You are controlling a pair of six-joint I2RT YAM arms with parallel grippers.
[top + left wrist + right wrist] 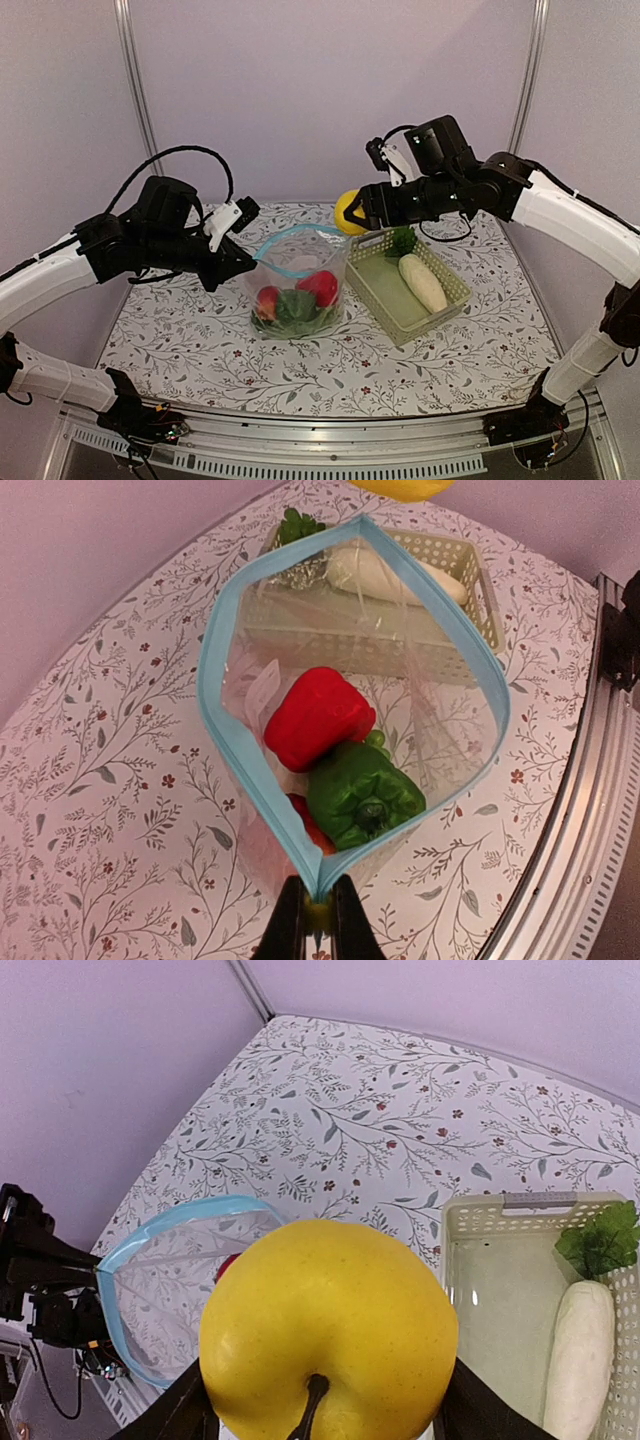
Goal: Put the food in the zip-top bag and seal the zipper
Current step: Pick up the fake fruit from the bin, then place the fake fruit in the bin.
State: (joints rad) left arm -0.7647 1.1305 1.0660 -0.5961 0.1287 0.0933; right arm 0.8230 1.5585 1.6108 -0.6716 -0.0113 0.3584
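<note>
While it hangs aloft, yellow apple (pixel 328 1335) sits between right jaws.

Arms (pixel 575 215) white w/ blk joints, blk cables (pixel 180 148).

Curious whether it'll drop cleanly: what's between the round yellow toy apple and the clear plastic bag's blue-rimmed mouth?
Nothing; in the top view only flowered tabletop shows between yellow apple and clear bag.

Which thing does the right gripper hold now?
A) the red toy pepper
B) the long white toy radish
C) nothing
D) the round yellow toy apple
D: the right gripper clasps the round yellow toy apple in the air; the long white toy radish lies in the pale green plastic basket.
</note>
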